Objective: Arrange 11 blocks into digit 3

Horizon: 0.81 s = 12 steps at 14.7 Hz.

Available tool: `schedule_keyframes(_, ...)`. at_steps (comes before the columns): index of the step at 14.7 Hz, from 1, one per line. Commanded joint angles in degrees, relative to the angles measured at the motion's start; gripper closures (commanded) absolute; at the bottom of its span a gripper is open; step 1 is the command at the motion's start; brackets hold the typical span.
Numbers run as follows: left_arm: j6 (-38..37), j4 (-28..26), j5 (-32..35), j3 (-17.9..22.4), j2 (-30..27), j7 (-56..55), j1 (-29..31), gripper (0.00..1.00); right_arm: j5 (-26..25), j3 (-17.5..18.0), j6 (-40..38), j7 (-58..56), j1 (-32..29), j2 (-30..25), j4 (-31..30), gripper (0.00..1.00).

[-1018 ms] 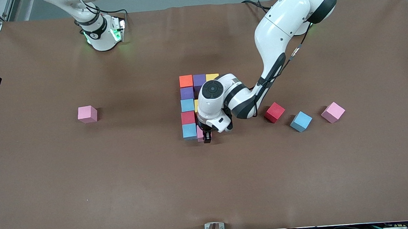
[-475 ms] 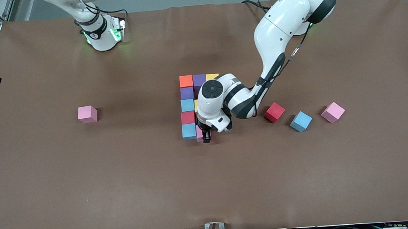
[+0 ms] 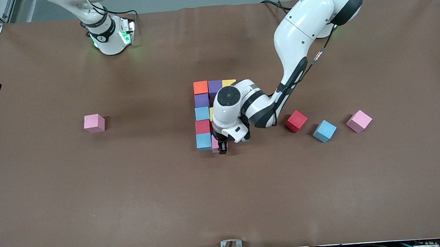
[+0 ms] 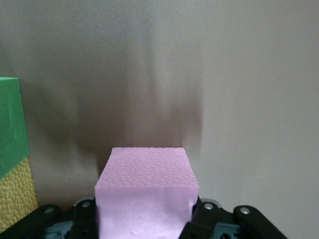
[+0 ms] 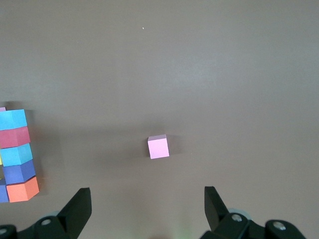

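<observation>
Left gripper [image 3: 223, 149] clamped on pink block [image 4: 145, 191], low beside the light blue block [image 3: 204, 141] ending the digit 3 [image 3: 202, 101]. Foam-like: light, slightly soft; grip flat faces. Right gripper [image 5: 147, 209] waits, spread wide.

Blocks visible: pink [image 3: 94, 123], three; light blue [image 3: 324, 131], three; red [image 3: 296, 121], two; purple [image 3: 214, 86], two; yellow [image 3: 228, 82], two; orange [image 3: 200, 87], one; green [image 4: 11, 124], one.
</observation>
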Motion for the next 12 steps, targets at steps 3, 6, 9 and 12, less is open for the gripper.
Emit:
schedule_keyframes(3,0.77,1.48,0.78,0.42,2.25,-0.23,-1.56,0.00,-0.10,-0.15,-0.83,-0.38,0.23,0.36,1.02,0.00)
schedule_keyframes(6,0.68,1.56,0.95,0.42,1.90,-0.15,-1.56,0.00,-0.10,-0.15,-0.83,-0.38,0.23,0.36,1.02,0.00)
schedule_keyframes(9,-0.28,1.56,0.86,0.34,0.94,0.20,-0.77,0.00,-0.10,-0.15,-0.75,-0.38,0.23,0.36,1.02,0.00)
schedule_keyframes(12,-2.57,1.74,0.51,0.25,-0.29,1.61,-0.42,0.00,-0.10,-0.15,-0.83,-0.38,0.23,0.36,1.02,0.00)
